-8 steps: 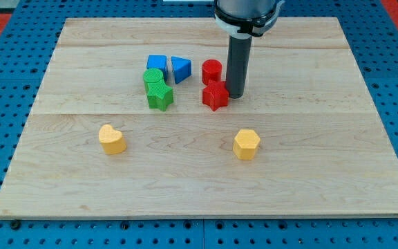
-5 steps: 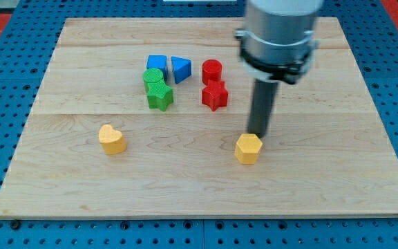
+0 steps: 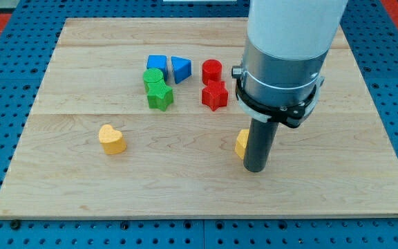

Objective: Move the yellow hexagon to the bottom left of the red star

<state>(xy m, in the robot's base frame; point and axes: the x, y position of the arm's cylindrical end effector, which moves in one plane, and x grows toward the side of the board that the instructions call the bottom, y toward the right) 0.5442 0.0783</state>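
Observation:
The yellow hexagon lies on the wooden board below and to the right of the red star; the rod hides most of it, so only its left edge shows. My tip rests on the board right beside the hexagon, at its lower right, and seems to touch it. The red star sits just below the red cylinder.
A blue cube and a blue triangle lie at the view's upper middle, with a green cylinder and a green star below them. A yellow heart lies at the lower left.
My tip has moved from beside the red star down to the hexagon's top edge and then on to its lower right. The hexagon has hardly shifted.

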